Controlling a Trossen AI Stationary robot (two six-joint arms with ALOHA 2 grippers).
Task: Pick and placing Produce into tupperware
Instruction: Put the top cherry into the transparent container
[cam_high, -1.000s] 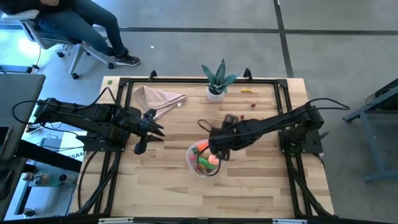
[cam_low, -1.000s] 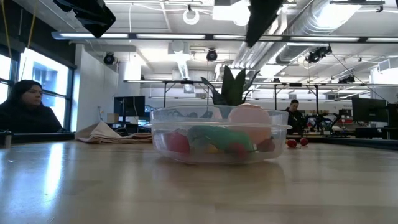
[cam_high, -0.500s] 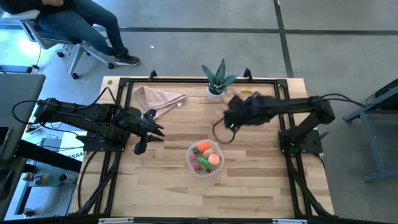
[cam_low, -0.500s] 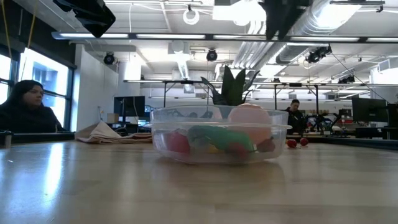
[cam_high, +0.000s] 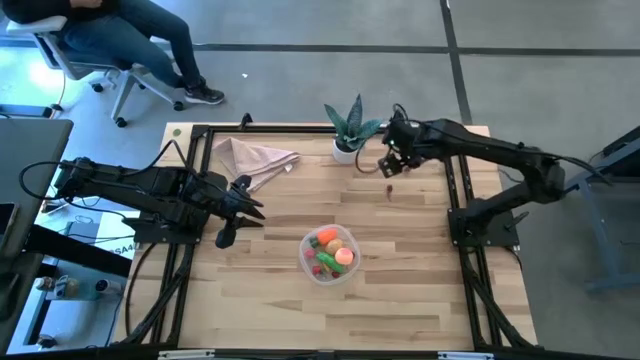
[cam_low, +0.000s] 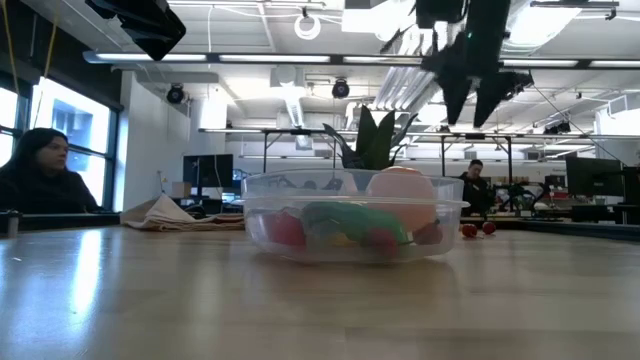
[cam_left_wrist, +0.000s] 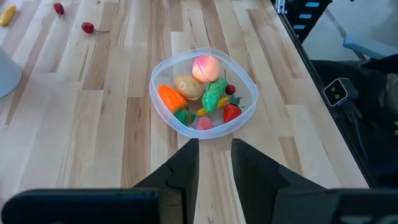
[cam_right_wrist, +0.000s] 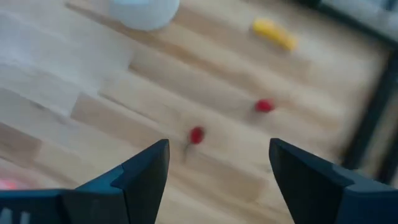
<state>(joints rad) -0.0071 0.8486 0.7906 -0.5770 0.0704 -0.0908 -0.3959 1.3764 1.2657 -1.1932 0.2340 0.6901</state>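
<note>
Your right gripper (cam_high: 392, 165) hangs above the far right of the table (cam_high: 420, 290), beside the plant (cam_high: 349, 128); its fingers (cam_right_wrist: 140, 177) stand wide apart, holding nothing. Under it lie two red pieces (cam_right_wrist: 196, 135) and the banana (cam_right_wrist: 273, 33), well apart from the tub (cam_high: 329, 255). The tub sits mid-table on bare pale planks with the carrot (cam_left_wrist: 169, 98), peach (cam_left_wrist: 206, 66) and cucumber (cam_left_wrist: 214, 95) inside. Your left gripper (cam_high: 243, 210) waits near the napkin (cam_high: 254, 158), fingers (cam_left_wrist: 183, 171) a little apart, empty. A person (cam_low: 38, 172) sits at the left, another (cam_low: 472, 183) farther back among desks and ceiling lights.
</note>
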